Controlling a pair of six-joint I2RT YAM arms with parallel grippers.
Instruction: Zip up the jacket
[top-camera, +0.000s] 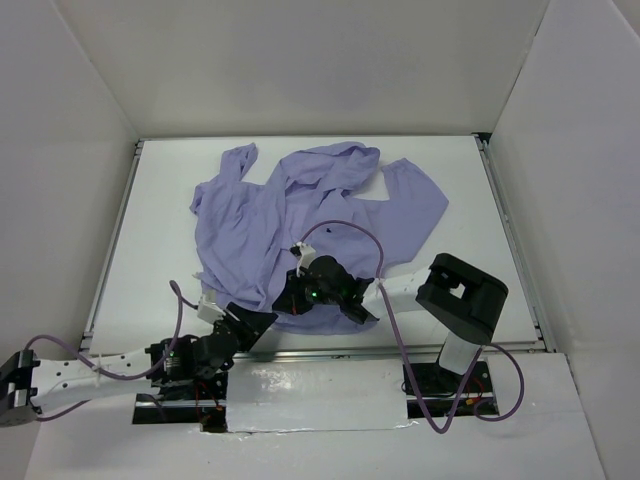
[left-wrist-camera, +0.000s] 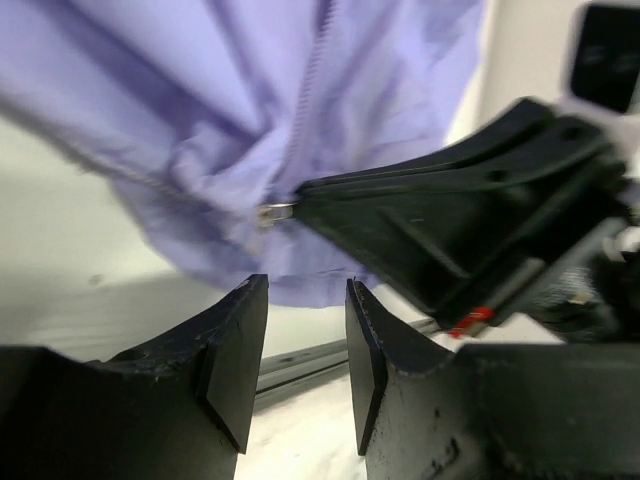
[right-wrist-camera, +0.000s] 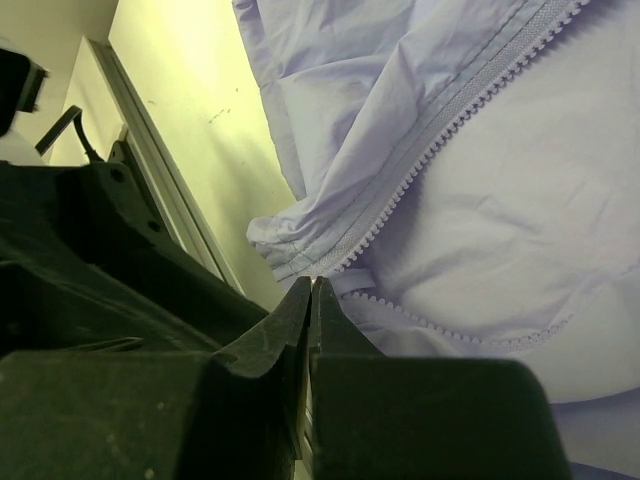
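White walls (top-camera: 300, 60) boxing in a white surface (top-camera: 160, 250).
Metal rails (top-camera: 110, 245) edge its sides, another runs along the near edge; lighting even.

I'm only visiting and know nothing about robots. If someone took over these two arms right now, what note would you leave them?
Left gripper: open, holding nothing, just short of the hem.
Right gripper: shut on the metal zipper pull at the bottom of the front.
Jacket: lying rumpled on the table, hood toward the far side.
Done: the pull is gripped.
Left: the two tooth rows are apart, so nothing is zipped. Probably the left gripper should hold the hem while the right draws the pull up.
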